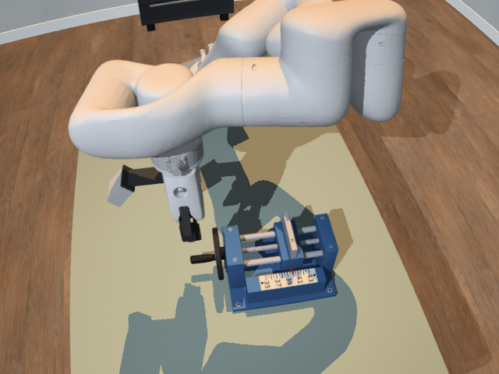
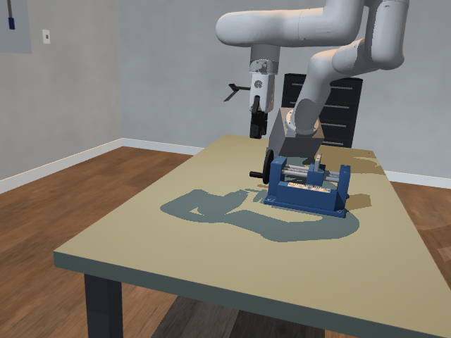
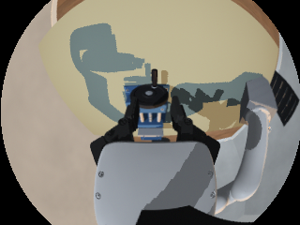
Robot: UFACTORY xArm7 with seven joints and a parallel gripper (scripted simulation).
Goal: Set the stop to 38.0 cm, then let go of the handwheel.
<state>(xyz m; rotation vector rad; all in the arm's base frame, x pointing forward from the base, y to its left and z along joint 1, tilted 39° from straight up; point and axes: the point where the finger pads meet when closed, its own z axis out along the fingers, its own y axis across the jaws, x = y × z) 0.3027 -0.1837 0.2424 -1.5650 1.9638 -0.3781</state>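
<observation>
The arm's gripper is hanging above and apart from the black handwheel, its fingers standing partly open with nothing between them. The handwheel is sitting at the left end of the blue screw fixture, its crank handle pointing left. On the fixture's near side, a scale is showing 35, 37, 39, 41 and 43; the red pointer is standing between 39 and 41. The pale stop plate is standing upright on the carriage, right of the fixture's middle.
</observation>
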